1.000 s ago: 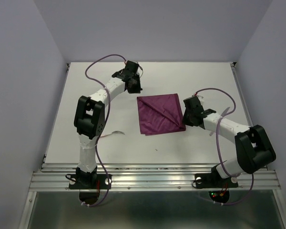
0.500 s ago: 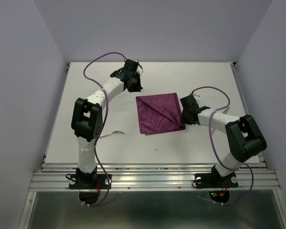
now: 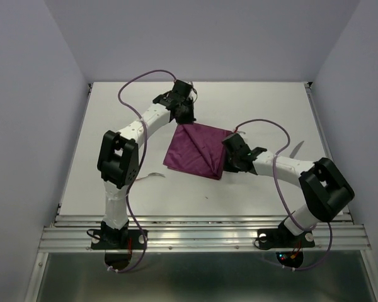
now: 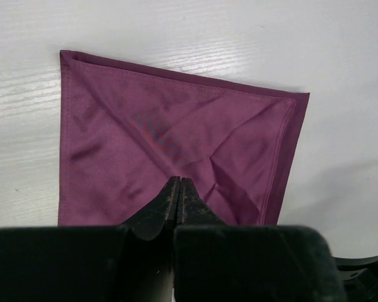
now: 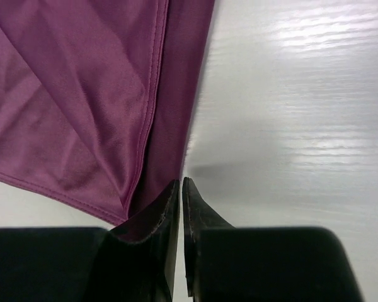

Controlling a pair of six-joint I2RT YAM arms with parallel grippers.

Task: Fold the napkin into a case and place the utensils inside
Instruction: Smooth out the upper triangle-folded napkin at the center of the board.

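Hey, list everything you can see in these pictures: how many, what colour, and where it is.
napkin: one, burgundy-purple, folded flat, lying askew mid-table.
utensil: one, thin metallic end showing, on the table beside the left arm.
slim pale thing: one, on the table by the right arm; too small to identify.
table: one, white, between pale lilac walls.
left gripper: one, black, shut above the napkin's far corner.
right gripper: one, black, shut on the napkin's right edge.
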